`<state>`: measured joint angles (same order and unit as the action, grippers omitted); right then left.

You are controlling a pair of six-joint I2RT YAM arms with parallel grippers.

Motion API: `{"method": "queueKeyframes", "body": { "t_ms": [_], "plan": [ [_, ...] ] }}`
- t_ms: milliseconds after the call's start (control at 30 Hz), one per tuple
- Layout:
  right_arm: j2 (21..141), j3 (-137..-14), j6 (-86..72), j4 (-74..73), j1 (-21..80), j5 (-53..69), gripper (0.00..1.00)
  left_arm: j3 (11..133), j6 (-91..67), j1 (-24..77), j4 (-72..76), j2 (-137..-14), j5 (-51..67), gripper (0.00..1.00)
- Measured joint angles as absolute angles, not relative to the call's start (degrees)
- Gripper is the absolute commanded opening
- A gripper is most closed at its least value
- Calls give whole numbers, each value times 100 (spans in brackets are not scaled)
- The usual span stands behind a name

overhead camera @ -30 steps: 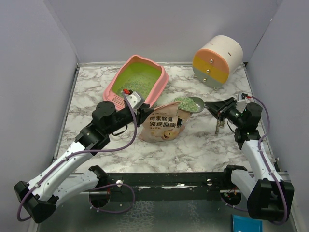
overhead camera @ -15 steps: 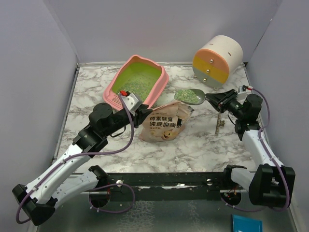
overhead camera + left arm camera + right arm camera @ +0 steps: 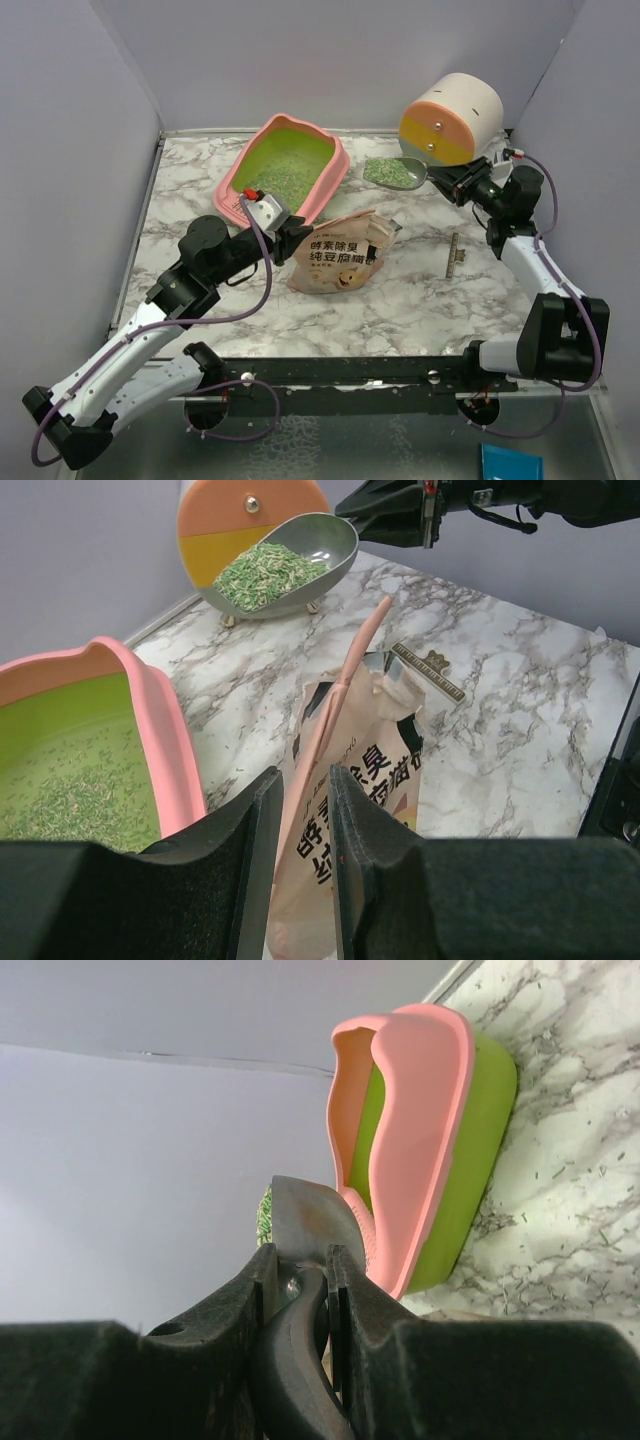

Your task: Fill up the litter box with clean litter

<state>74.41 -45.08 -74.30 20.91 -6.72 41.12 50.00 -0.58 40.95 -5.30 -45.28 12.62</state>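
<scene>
Marble table (image 3: 400, 300) | right claw (image 3: 446, 181) clamps scoop (image 3: 393, 172), lifted higher toward cabinet (image 3: 452, 120) | left claw (image 3: 305, 800) hovers part open at pouch (image 3: 335, 258)

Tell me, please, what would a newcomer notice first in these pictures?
The right gripper holds a grey scoop heaped with green litter in the air, between the pink litter box and the round cabinet. At the centre of the table, the left gripper hovers part open at an opened pouch.
</scene>
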Motion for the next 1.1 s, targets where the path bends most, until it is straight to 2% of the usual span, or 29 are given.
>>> {"method": "queueKeyframes", "body": {
  "t_ms": [467,700,933,1100],
  "plan": [
    [9100,-6132,-7413,2456,78,4136,1,5000,-8,4095,-773,-4414,1083,28],
    [10175,-7491,-7360,2390,740,4119,1,5000,16,4095,-871,-4390,952,28],
    [11646,-9845,-6947,1723,1494,4117,1,5000,10,4095,-873,-4270,884,28],
    [13120,-12554,-6219,539,1905,4071,1,5000,-8,4095,-873,-4143,840,28]
  ]
}}
